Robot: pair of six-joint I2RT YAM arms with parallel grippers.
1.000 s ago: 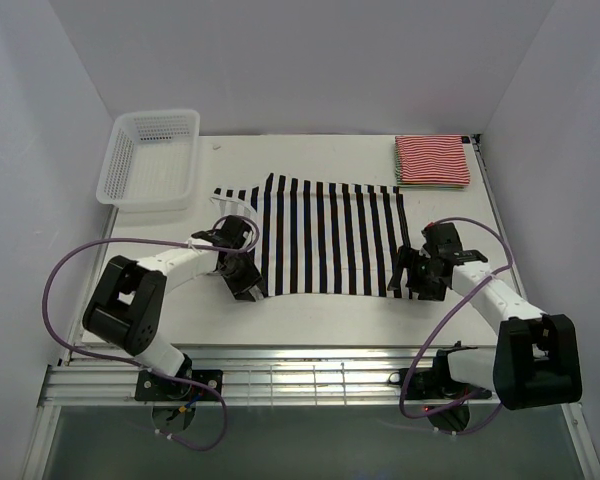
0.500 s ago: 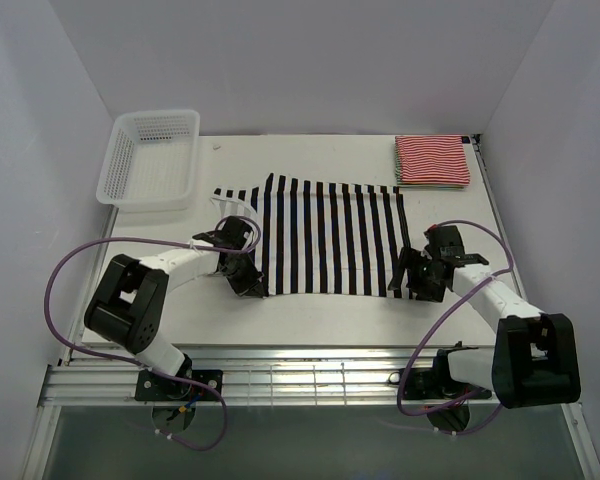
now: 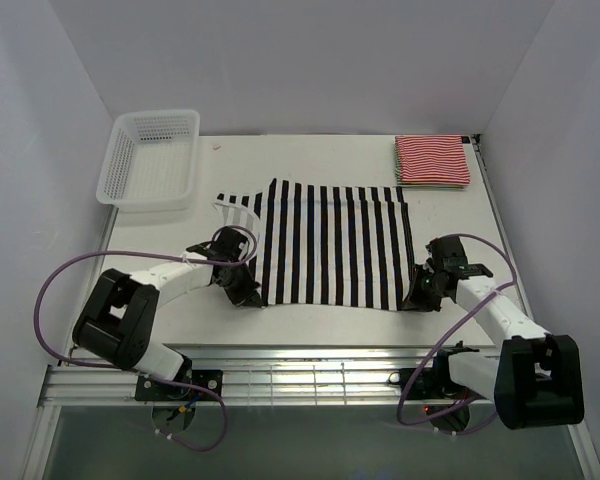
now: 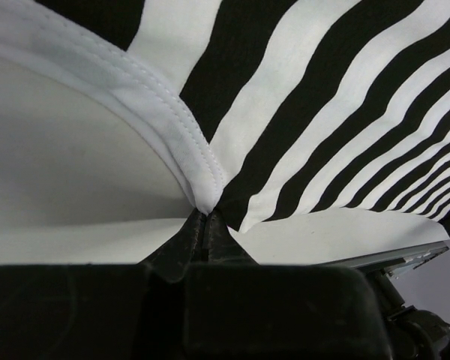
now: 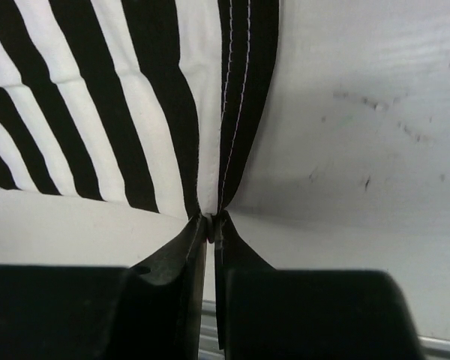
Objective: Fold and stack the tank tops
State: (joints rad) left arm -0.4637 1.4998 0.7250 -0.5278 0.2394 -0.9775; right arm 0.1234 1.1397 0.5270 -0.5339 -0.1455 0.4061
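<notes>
The black-and-white broad-striped tank top (image 3: 330, 245) lies spread flat on the table's middle. My left gripper (image 3: 248, 296) is shut on its near left corner; in the left wrist view the white hem (image 4: 187, 142) is pinched at the fingertips (image 4: 204, 217). My right gripper (image 3: 417, 299) is shut on the near right corner, the black hem (image 5: 244, 112) caught between its tips (image 5: 212, 219). A folded red-and-white striped tank top (image 3: 432, 158) lies at the back right, with a thin green edge showing under it.
A white mesh basket (image 3: 152, 155) stands at the back left corner. The table's metal front rail (image 3: 310, 375) runs beneath both arm bases. Side walls close in the table left and right.
Both grippers closed on the near corners of the black-and-white top and drew them towards the front edge, so the cloth lies stretched nearer than before.
</notes>
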